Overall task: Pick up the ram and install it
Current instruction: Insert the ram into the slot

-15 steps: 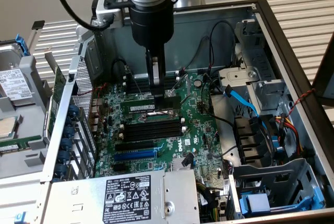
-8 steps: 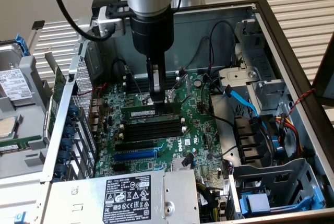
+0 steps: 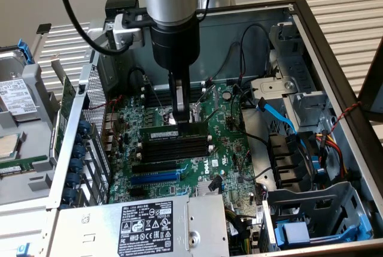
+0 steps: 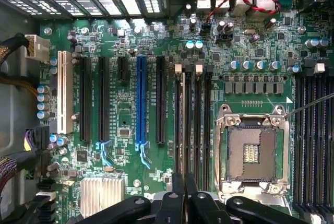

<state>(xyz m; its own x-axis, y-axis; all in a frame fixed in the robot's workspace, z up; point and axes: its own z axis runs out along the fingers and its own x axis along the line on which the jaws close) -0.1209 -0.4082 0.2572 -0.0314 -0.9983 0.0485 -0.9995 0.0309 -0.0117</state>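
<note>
Cables (image 3: 278,116) (blue, black) near the pincer (image 3: 178,124)

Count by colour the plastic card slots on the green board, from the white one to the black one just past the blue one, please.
White slots: 1
Blue slots: 1
Black slots: 4, one of them short
Total: 6

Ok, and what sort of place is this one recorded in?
Probably a computer-assembly or repair bench. An opened desktop case lies with its motherboard exposed, a loose hard drive sits at the exterior view's left, and the tool grips the ram at the memory slots.
</note>
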